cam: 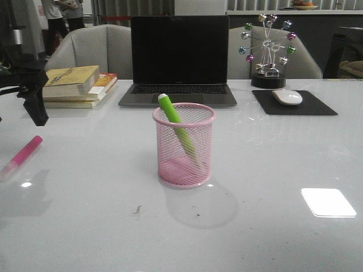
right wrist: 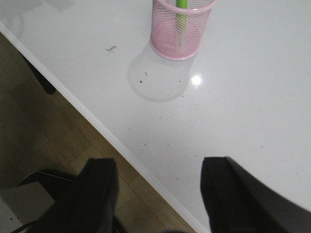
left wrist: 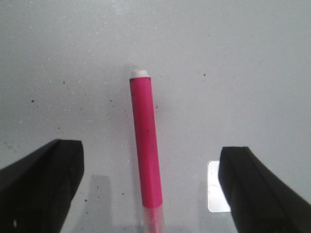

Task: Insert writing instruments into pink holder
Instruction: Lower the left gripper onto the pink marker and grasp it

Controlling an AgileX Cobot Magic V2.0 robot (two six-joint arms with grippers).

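Left pincer [left wrist: 150,191] wide open, straddling untouched magenta marker [left wrist: 145,145].

Bare table [cam: 266,170] lies all round the cup [cam: 184,145] — only the green marker [cam: 177,127] leans inside. The pink marker [left wrist: 146,143] lies between wide-spread left fingers [left wrist: 41,179].

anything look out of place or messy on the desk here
Only the magenta highlighter lies loose on the table, outside the pink holder, between the open left gripper fingers. A few dark specks dot the surface.
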